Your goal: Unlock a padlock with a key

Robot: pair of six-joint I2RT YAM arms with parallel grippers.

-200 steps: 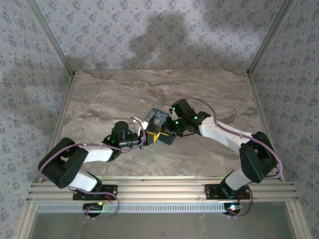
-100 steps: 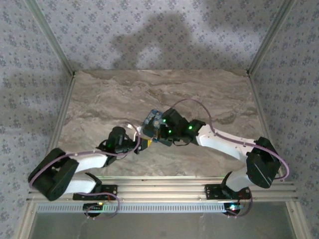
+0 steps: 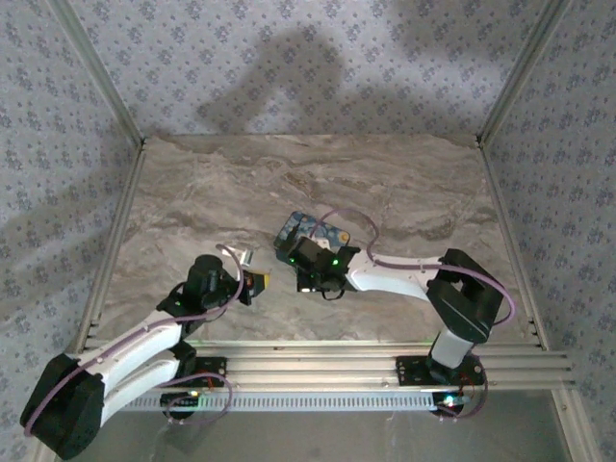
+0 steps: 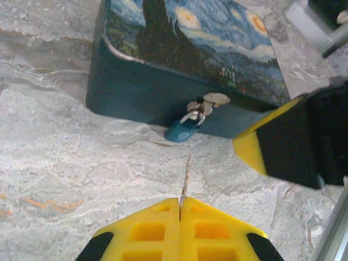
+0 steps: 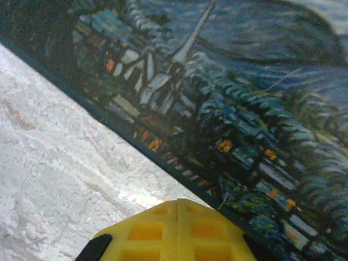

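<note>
Seemingly shut box (image 4: 130, 89), padlock (image 4: 181, 129) at front.

Blue padlock (image 4: 182, 130) on box (image 4: 152, 89) front; thin key (image 4: 186, 175) near, aimed at it.

Box mid-bench, padlock on its front wall

The box (image 3: 310, 228) sits near the middle of the bench (image 3: 414, 183). The padlock (image 4: 182, 129) hangs at the box's front wall, its base on the bench. The key (image 4: 186, 176) juts from the left claw (image 4: 180, 206), in front of the padlock and apart from it. The right claw (image 5: 178, 217) sits over the lid's near edge.
</note>
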